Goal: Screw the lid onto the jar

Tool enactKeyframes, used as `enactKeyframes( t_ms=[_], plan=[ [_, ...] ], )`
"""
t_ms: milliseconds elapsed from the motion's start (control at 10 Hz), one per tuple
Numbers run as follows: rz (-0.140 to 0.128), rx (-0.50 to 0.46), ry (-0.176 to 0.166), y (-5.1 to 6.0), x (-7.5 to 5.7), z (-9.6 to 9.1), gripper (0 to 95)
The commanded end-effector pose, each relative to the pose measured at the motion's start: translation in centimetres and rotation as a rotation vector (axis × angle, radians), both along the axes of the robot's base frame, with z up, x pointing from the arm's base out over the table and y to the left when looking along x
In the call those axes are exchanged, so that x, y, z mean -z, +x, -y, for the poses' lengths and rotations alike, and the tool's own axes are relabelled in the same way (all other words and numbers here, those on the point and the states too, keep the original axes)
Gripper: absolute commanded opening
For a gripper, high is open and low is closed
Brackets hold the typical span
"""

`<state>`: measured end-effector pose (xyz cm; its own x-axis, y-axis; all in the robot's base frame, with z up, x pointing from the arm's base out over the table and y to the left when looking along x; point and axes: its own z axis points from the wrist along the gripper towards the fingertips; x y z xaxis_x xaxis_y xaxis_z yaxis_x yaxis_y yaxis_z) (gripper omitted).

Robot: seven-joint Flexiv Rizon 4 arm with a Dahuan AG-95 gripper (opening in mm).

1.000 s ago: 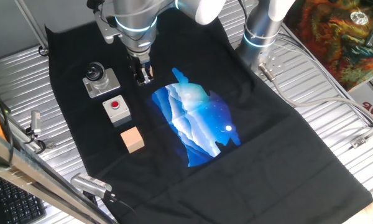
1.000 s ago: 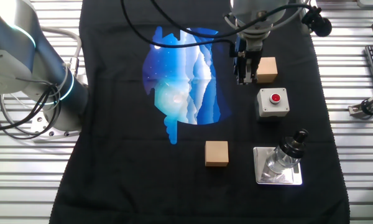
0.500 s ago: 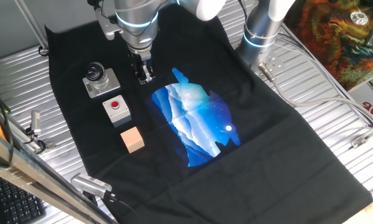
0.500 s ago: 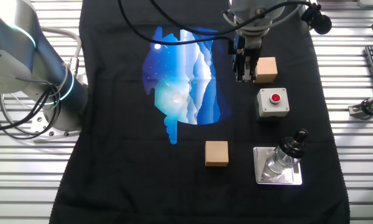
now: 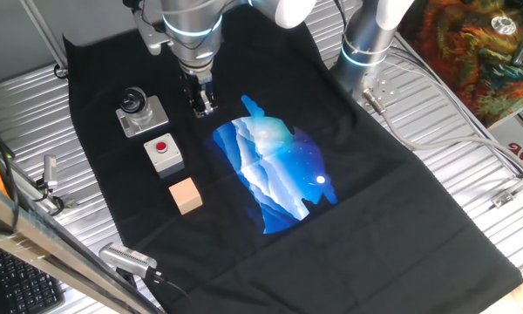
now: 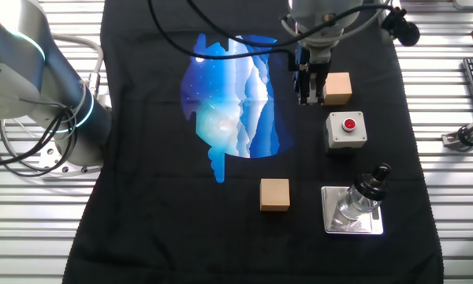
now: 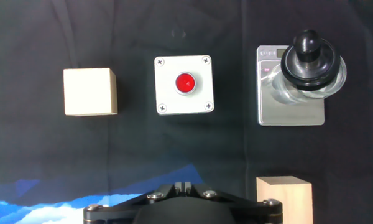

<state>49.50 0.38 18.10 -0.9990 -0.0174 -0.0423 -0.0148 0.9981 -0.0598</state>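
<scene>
The jar [image 7: 298, 87] stands on its grey base plate at the edge of the black cloth [image 5: 375, 201], with the lid [image 7: 308, 59] already sitting on top of it. Just beside it is the grey box with a red button [image 7: 184, 84], then a wooden cube [image 7: 90, 92]; a second wooden cube [image 6: 274, 194] lies nearer the blue print [image 5: 275, 170]. The pincer [image 6: 308, 99] hangs above the cloth beside the first cube, apart from the jar, its fingers together and holding nothing.
</scene>
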Motion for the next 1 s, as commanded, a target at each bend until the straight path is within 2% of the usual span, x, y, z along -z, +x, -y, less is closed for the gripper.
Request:
enactKeyframes(
  t_ms=[100, 300, 400, 500, 600, 700, 900, 1000],
  plan=[
    [0.008, -0.007, 0.01, 0.0, 0.2, 0.1, 0.0],
    [0.012, -0.013, 0.014, 0.1, 0.2, 0.1, 0.0],
    [0.001, -0.017, 0.012, 0.9, 0.3, 0.2, 0.0],
    [-0.021, -0.025, 0.013, 3.5, 0.2, 0.6, 0.0],
    [-0.026, -0.033, 0.012, 4.7, 0.1, 0.8, 0.0],
    [-0.032, -0.061, 0.01, 7.7, 0.2, 1.5, 0.0],
    [-0.032, -0.084, 0.02, 10.5, 0.9, 2.5, 0.0],
    [-0.033, -0.089, 0.021, 10.9, 1.1, 2.7, 0.0]
  ],
)
